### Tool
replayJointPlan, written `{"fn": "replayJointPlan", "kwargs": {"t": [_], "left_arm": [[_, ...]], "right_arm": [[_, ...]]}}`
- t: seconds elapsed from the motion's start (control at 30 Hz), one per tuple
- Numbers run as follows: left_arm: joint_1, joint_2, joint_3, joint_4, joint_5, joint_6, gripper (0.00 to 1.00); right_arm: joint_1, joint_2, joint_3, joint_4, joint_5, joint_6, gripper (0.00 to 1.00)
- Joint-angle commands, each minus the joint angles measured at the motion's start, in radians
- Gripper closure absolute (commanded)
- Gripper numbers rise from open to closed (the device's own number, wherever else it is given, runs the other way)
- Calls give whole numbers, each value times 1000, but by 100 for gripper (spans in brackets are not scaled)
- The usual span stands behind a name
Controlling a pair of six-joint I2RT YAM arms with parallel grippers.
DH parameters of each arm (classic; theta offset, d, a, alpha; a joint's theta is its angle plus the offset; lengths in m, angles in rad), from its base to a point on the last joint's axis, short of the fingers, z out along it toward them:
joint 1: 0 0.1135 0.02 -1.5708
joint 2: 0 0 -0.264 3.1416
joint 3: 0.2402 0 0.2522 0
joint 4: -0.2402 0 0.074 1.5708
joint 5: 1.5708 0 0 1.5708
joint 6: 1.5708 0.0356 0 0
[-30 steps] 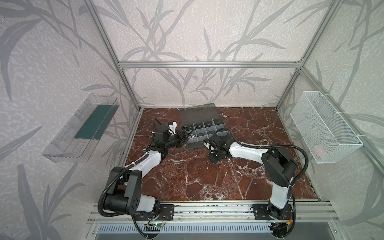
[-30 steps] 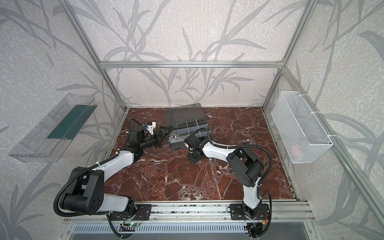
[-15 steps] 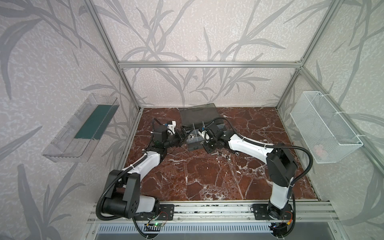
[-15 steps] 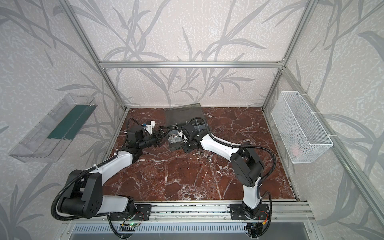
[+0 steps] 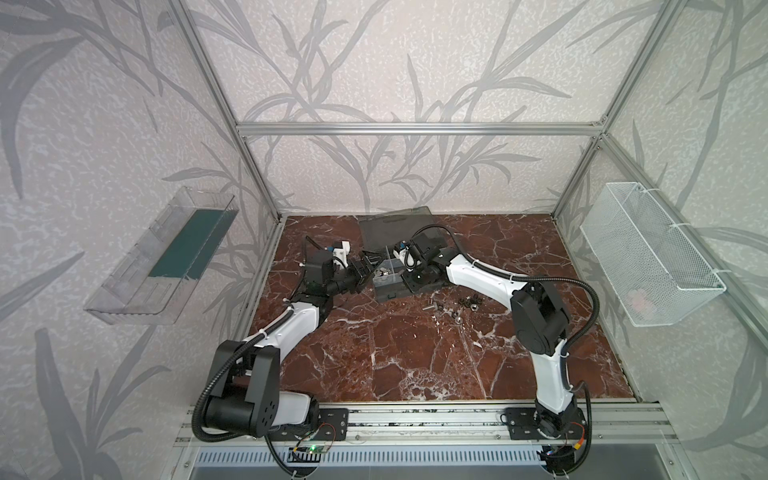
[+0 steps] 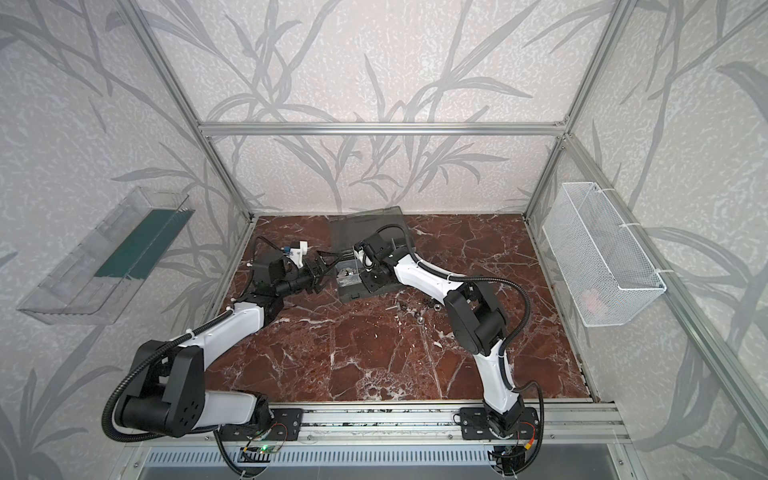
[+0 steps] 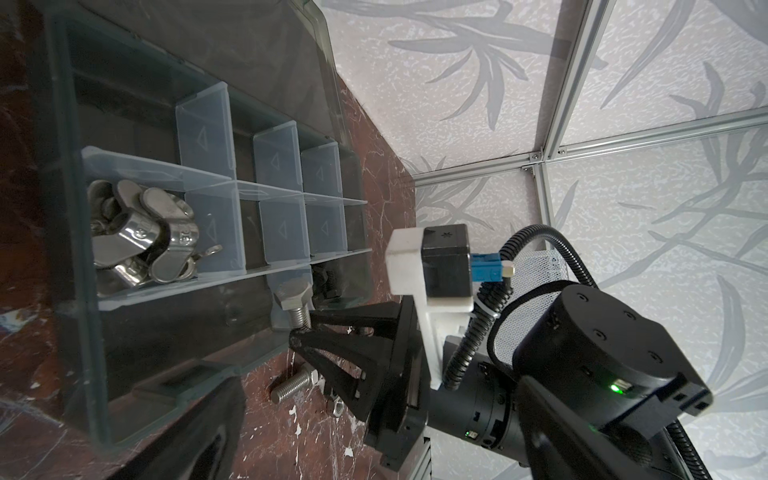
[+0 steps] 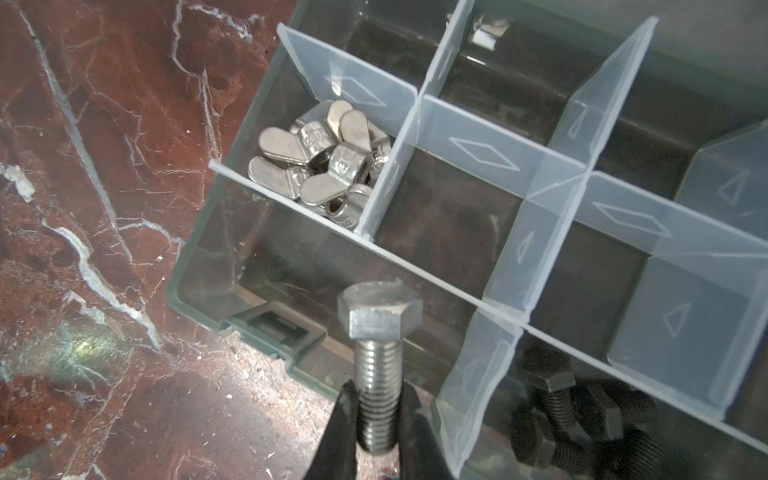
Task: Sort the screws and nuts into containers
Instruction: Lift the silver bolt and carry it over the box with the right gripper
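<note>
Now my right claw [image 8: 376, 419] is clamped on a bolt [image 8: 379, 332] by its threads, likely so the head drops cleanly into the case's [image 5: 386, 293] bare front compartment, upper middle in both top views, away from the wing nuts [image 8: 328, 166]. My left claw [image 5: 366, 269] stands wide apart beside the case.

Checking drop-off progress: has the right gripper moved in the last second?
Yes. The right gripper, holding a bolt, shifted left and slightly rearward relative to the case, ending over its front compartment.

Loose floor fasteners [image 5: 471, 302]: tiny; indistinct
</note>
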Motion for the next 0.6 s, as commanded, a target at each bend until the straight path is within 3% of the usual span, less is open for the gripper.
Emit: {"fn": "replayJointPlan", "kwargs": {"t": [0.0, 0.57], "left_arm": [[7, 6, 9, 47, 15, -19, 1], [12, 22, 4, 67, 21, -35, 1]], "right_arm": [[2, 23, 45, -23, 14, -18, 86], [-16, 65, 60, -35, 21, -5, 74]]}}
